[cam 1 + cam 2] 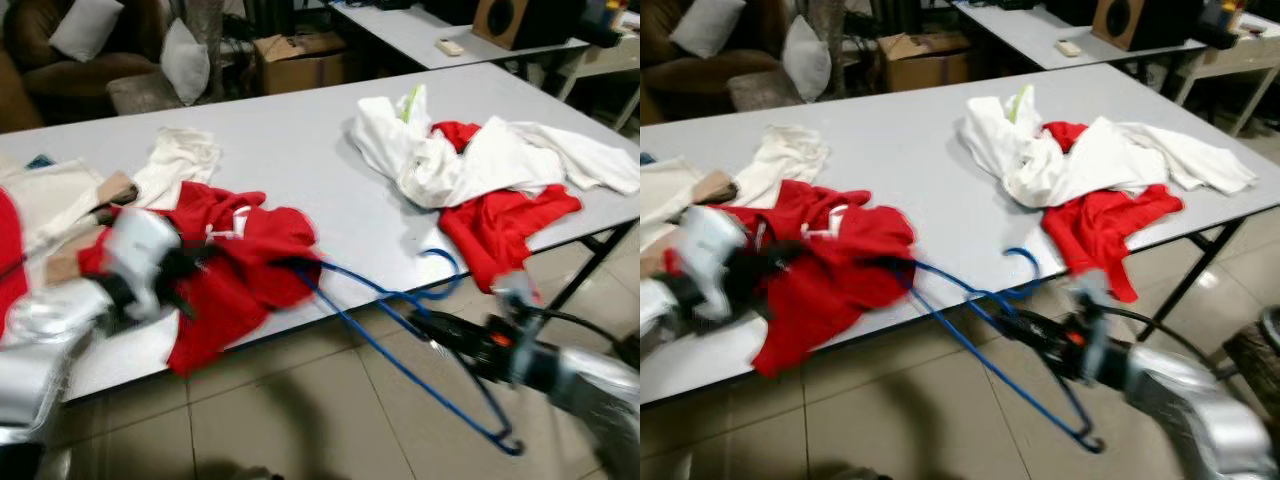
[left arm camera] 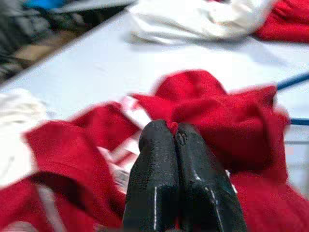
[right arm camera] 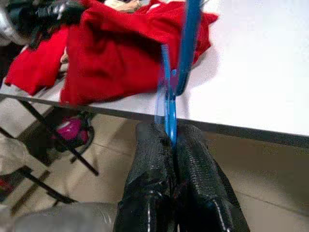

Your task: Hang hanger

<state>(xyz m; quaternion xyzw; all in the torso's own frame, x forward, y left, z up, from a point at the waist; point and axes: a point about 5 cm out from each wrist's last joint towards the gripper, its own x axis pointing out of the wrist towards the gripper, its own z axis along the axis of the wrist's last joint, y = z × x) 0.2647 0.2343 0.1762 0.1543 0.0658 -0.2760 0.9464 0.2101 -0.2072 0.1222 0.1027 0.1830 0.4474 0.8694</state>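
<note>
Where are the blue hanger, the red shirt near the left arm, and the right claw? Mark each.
blue hanger [image 1: 400, 365], left eye view, on its long lower bar.
red shirt [image 1: 235, 260], left eye view, on its bunched middle.
right claw [image 3: 170, 140], right wrist view, at the fingertips shut on the hanger.

Soft cloth, thin blue wire and textured black fingers over a smooth pale table.

The red garment [image 1: 235, 265] is matt, soft cloth, rumpled on the smooth, faintly sheeny table [image 1: 300, 150]. The hanger [image 1: 400, 345] looks like thin blue-coated wire, lightly glossy. The right gripper [image 3: 170, 140] has black fingers [image 3: 200, 169] with a finely pebbled, shiny surface; the left gripper [image 2: 176, 133] likewise. White cloth [image 1: 450, 150] lies matt; floor tiles [image 1: 300, 420] gleam dully.
</note>
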